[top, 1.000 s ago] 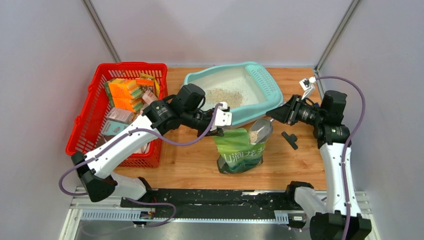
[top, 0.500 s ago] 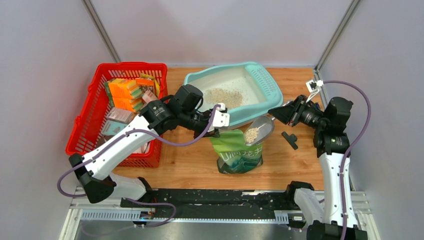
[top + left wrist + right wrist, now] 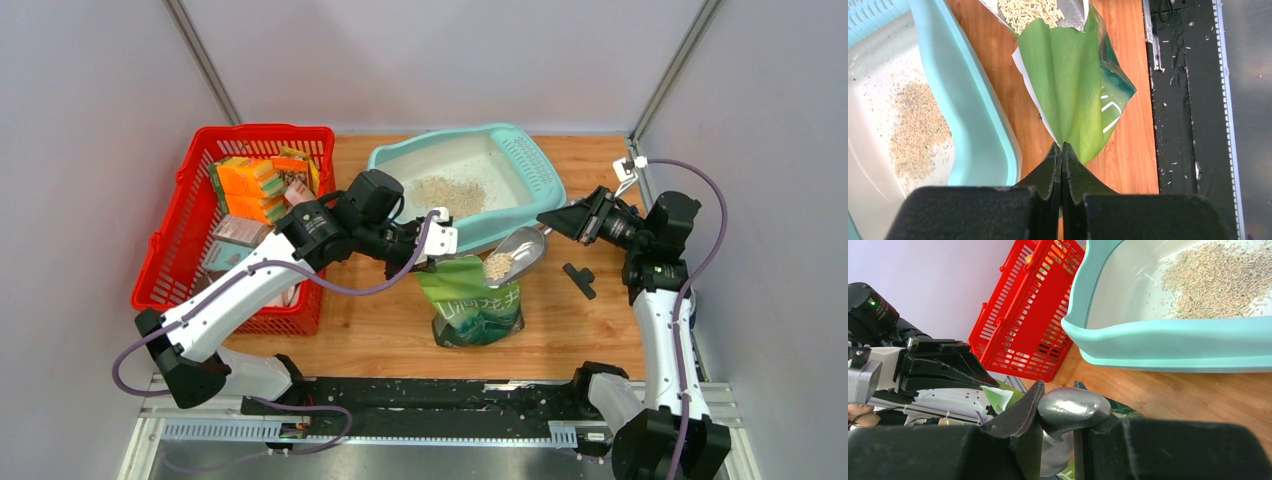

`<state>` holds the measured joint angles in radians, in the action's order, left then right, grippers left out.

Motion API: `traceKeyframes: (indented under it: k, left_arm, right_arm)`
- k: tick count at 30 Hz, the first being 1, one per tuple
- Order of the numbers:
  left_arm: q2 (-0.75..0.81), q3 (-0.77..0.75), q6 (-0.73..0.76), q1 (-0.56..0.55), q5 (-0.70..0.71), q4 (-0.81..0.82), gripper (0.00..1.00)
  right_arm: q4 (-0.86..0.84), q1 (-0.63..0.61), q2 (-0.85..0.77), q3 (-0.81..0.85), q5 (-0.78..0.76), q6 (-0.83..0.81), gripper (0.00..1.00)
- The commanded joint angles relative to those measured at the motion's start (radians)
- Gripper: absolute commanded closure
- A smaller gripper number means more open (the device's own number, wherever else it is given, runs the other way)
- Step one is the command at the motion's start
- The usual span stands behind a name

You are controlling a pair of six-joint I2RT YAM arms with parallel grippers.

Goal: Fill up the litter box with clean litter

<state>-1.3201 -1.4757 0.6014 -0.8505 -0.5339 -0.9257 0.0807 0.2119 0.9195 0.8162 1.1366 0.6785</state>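
The light-teal litter box [image 3: 545, 195] sits at the back of the wooden table, with a pile of clean litter [image 3: 448, 193] on its whitish floor. A green bag [image 3: 470, 305] stands in front of it. My left gripper [image 3: 445, 240] is shut on the bag's top edge; the left wrist view shows its fingertips [image 3: 1061, 150] pinching the green film [image 3: 1073, 85]. My right gripper [image 3: 560, 222] is shut on the handle [image 3: 1073, 407] of a grey metal scoop [image 3: 512, 255]. The scoop carries a little litter [image 3: 497, 265] just above the bag's mouth, beside the box's near rim [image 3: 1173, 340].
A red mesh basket [image 3: 170, 250] full of boxes and sponges stands at the left. A small black part [image 3: 578, 280] lies on the table right of the bag. A black rail [image 3: 420, 400] runs along the near edge. Enclosure walls close in on both sides.
The scoop has stayed above the bag's mouth with litter in it and turned slightly. The right arm's wrist has turned slightly. The left arm has hardly moved.
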Motion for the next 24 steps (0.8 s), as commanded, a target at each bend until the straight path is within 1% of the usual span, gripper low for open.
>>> traceKeyframes:
  k: [1, 7, 16, 21, 24]
  left_arm:
    - [0.061, -0.028, 0.017, 0.021, 0.049, -0.097, 1.0]
    - [0.067, -0.038, 0.021, 0.047, 0.054, -0.114, 1.0]
    - [0.073, -0.034, 0.006, 0.062, 0.057, -0.111, 1.0]
    - [0.073, -0.041, -0.006, 0.076, 0.051, -0.11, 1.0]
    - [0.076, -0.04, -0.009, 0.079, 0.049, -0.11, 1.0]
  right_arm:
    - [-0.163, 0.007, -0.001, -0.025, 0.068, 0.099, 1.0]
    - [-0.268, 0.007, -0.018, -0.089, 0.098, 0.136, 1.0]
    - [-0.277, 0.006, -0.053, -0.088, 0.072, 0.121, 1.0]
    - [-0.214, 0.007, -0.076, -0.095, 0.061, 0.084, 1.0]
    - [-0.208, 0.007, -0.087, -0.101, 0.048, 0.079, 1.0]
